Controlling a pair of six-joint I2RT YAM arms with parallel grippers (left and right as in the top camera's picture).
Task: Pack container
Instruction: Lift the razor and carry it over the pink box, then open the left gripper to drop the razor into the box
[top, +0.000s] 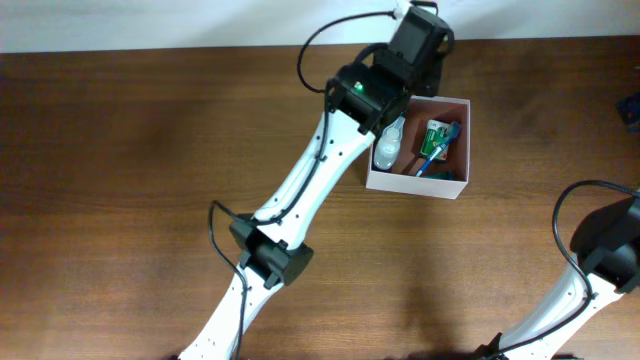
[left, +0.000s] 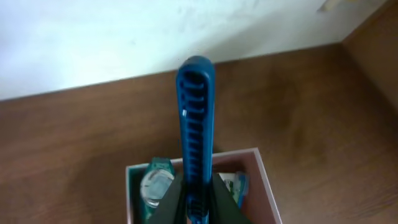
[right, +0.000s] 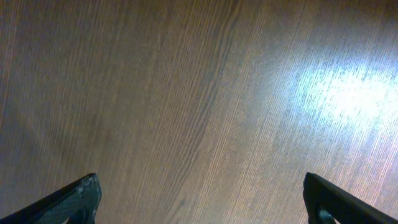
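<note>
Brown wooden table (top: 120, 150): the left gripper (left: 199, 202) is clamped on a blue comb (left: 196, 106), held upright above the container (top: 416, 186). This square box, white-walled and pink-brown inside, sits near the far edge and holds a pale bottle (top: 388, 148). The right gripper (right: 202, 202) gapes wide above the wood.

- Lost between left gripper (left: 198, 208) fingers — lower end of blue slotted stick (left: 196, 112).
- Cut by the bottom picture edge — container (left: 233, 152), near half.
- Too small overhead to name — toiletries (top: 432, 140) inside.
- Only tips showing — right gripper (right: 199, 186).
</note>
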